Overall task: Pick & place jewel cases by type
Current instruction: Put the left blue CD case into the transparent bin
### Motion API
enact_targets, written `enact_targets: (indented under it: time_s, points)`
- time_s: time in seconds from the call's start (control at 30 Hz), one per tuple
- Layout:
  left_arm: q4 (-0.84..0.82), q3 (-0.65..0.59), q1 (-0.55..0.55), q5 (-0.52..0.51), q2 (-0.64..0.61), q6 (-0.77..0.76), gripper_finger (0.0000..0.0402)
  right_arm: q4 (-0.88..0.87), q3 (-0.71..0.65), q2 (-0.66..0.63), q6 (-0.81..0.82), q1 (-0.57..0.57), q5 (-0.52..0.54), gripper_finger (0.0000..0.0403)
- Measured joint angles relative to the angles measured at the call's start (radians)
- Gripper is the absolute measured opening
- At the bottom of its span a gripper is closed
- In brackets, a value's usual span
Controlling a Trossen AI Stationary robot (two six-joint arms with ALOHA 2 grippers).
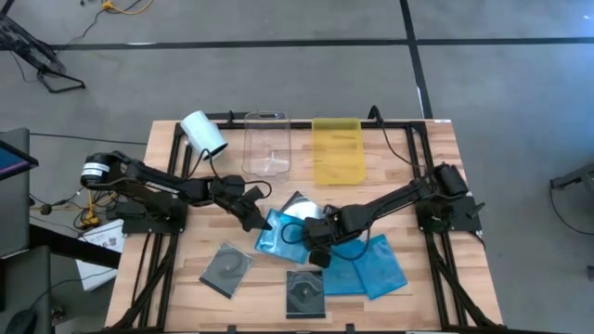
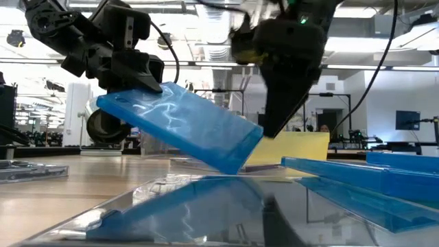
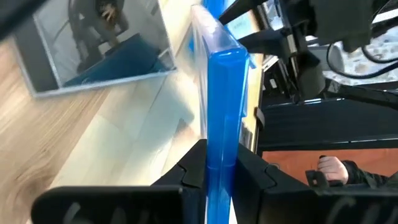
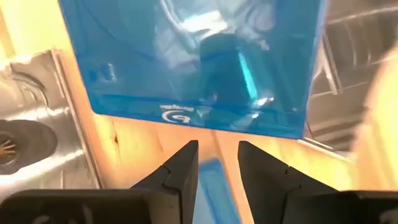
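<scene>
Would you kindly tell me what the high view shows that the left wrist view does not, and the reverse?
Only the high view shows the white roll, the clear tray, the yellow tray and the blue cases lying flat near the table's front. Only the left wrist view shows the left gripper shut on the blue case's thin edge, and a person's hand beyond the table. Both show that tilted blue case, the wooden table and a grey case.

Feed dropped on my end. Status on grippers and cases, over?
Left gripper shut on blue case, tilted, low corner near table. Right gripper open, empty, just right of it. Other cases flat on table. Right arm crowds the lift path.
</scene>
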Motion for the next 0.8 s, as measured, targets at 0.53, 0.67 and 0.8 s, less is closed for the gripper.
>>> enact_targets:
  time_s: [0.53, 0.67, 0.8]
  points:
    - [0.008, 0.000, 0.000, -0.106, -0.160, -0.002, 0.0034, -0.194, 0.000, -0.194, 0.075, 0.006, 0.173, 0.0107]
    - [0.006, 0.000, 0.000, -0.198, -0.246, -0.003, 0.0037, -0.247, 0.000, -0.229, 0.117, 0.006, 0.214, 0.0107]
    - [-0.042, 0.000, 0.000, -0.345, -0.337, -0.002, 0.0034, -0.279, 0.000, -0.260, 0.161, 0.006, 0.252, 0.0107]
